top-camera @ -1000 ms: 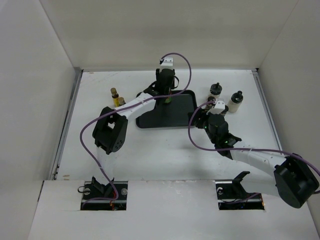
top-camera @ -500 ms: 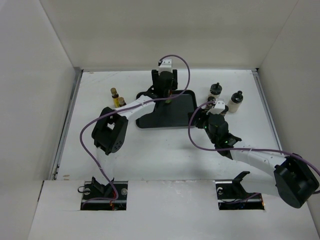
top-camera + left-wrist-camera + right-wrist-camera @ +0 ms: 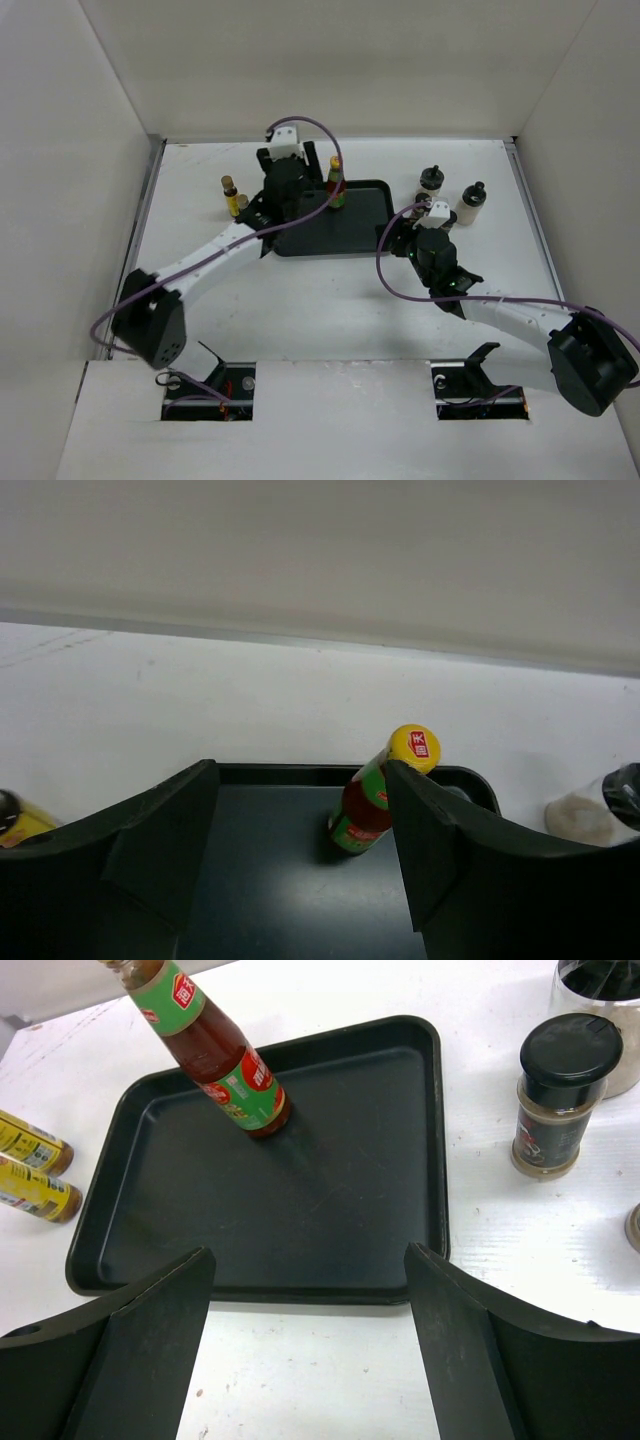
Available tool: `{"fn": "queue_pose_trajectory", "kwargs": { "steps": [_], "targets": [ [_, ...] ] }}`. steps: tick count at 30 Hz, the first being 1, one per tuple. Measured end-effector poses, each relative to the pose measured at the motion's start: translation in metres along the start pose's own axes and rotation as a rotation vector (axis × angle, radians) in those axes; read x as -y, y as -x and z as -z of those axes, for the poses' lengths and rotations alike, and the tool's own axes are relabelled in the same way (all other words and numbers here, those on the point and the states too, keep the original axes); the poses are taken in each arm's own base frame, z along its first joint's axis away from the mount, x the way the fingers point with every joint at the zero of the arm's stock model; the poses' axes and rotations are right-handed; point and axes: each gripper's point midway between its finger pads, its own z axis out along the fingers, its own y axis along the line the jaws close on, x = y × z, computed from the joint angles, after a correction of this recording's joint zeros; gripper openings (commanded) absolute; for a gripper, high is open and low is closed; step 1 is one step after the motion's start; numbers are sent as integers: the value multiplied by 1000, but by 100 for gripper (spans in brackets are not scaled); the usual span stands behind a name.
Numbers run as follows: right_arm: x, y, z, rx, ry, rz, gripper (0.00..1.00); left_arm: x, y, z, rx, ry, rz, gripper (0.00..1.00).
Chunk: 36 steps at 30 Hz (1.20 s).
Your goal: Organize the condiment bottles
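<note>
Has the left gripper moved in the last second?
Yes: the left gripper moved left across the black tray, away from the red-sauce bottle now standing on it.

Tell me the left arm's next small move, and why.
Probably swing the left pincer left toward the two yellow-labelled bottles. It is open and empty, the red sauce bottle already stands in the tray, and those two wait on the table nearest that arm.

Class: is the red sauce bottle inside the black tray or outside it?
Inside. The red sauce bottle stands with its base on the floor of the black tray, within the rim.
</note>
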Motion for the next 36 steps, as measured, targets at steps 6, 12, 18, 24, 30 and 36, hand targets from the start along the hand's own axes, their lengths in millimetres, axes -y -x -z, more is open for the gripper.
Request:
{"fn": "queue_pose_trajectory", "kwargs": {
  "steps": [6, 12, 18, 24, 30, 36],
  "targets": [
    [0, 0, 0, 0, 1, 0, 84, -69, 30, 51, 79, 101, 95, 56],
    [0, 0, 0, -1, 0, 0, 85, -140, -28, 51, -42, 278, 56, 56],
    [1, -4, -1, -10, -4, 5, 85, -171, -62, 43, -119, 373, 38, 55],
    [3, -10, -3, -26, -13, 12, 86, -181, -82, 29, -158, 408, 30, 50],
    [4, -13, -4, -35, -17, 16, 86, -184, -101, 15, -205, 411, 25, 30],
    [5, -14, -5, -36, -18, 17, 86, -180, -101, 16, -205, 403, 23, 19]
  ]
}}
